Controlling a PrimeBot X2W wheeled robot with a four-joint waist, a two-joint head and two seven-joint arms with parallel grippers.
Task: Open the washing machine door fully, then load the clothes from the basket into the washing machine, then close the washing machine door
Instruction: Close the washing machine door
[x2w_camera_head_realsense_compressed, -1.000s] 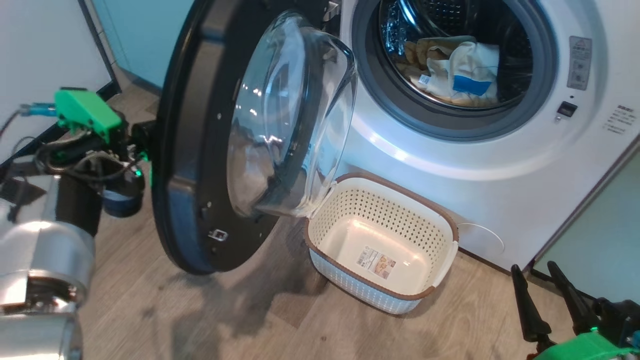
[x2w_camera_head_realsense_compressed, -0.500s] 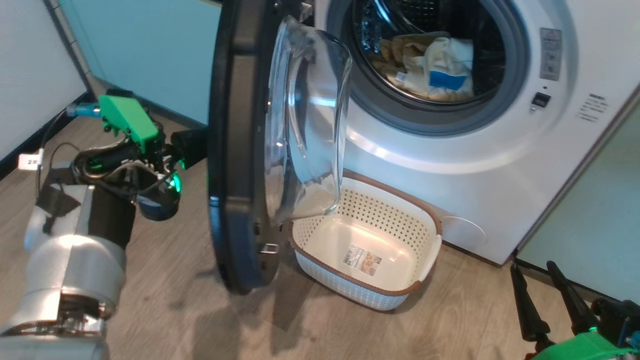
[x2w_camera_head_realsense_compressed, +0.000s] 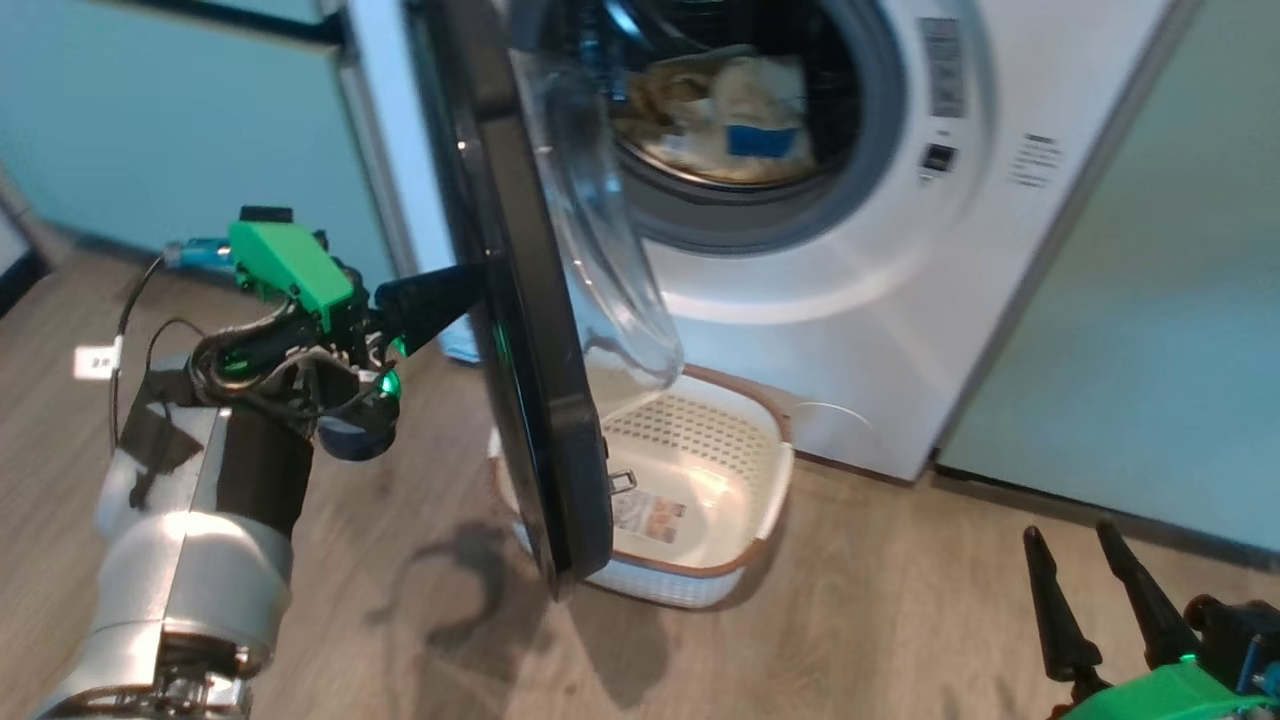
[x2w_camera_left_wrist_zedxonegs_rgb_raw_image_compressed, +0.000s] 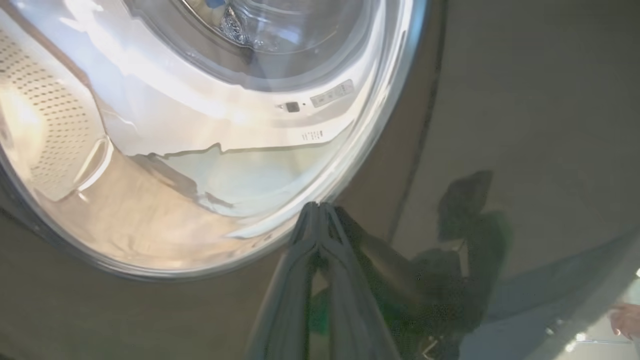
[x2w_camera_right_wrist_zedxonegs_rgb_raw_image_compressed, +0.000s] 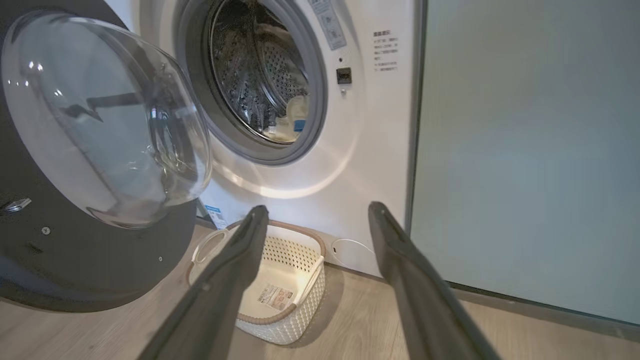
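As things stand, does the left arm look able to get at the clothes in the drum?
Probably not: the partly open washing machine door stands between the shut left claw and the clothes.

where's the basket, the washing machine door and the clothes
basket (x2w_camera_head_realsense_compressed: 690, 432): head view, on its perforated back wall
washing machine door (x2w_camera_head_realsense_compressed: 535, 350): head view, on the black rim, seen nearly edge-on
clothes (x2w_camera_head_realsense_compressed: 757, 140): head view, on the bright blue patch of the cream garment
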